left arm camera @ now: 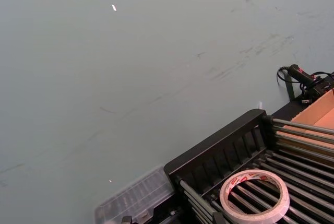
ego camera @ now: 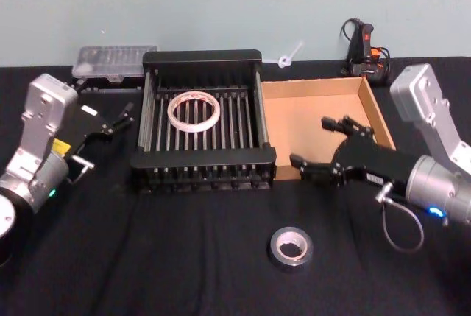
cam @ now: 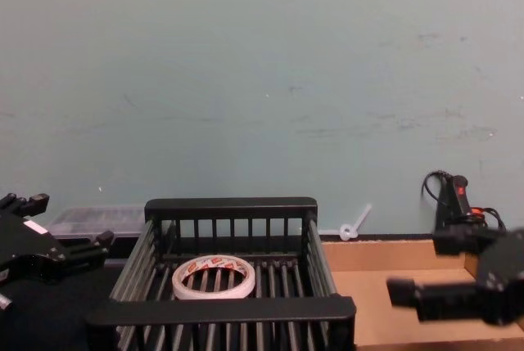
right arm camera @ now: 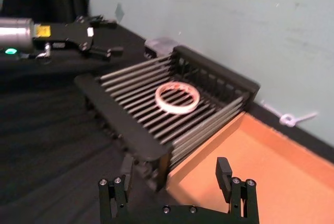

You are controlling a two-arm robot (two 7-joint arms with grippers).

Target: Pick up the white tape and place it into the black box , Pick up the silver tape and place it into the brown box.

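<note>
Black cloth covers the desk (ego camera: 184,257) below a pale teal wall. Red printing is seen on the white tape's (ego camera: 193,112) inner core but cannot be read; the ring lies flat on the bars of the black box (ego camera: 200,60). The silver tape (ego camera: 291,247), dull grey with a dark hole, lies on the cloth in front of the brown box (ego camera: 309,113). The right claw (ego camera: 327,143) is held open and empty above the brown box's front wall. The left claw (ego camera: 124,117) is held open beside the crate.

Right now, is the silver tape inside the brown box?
No, the silver tape lies on the black tablecloth in front of the brown box, outside its walls.
</note>
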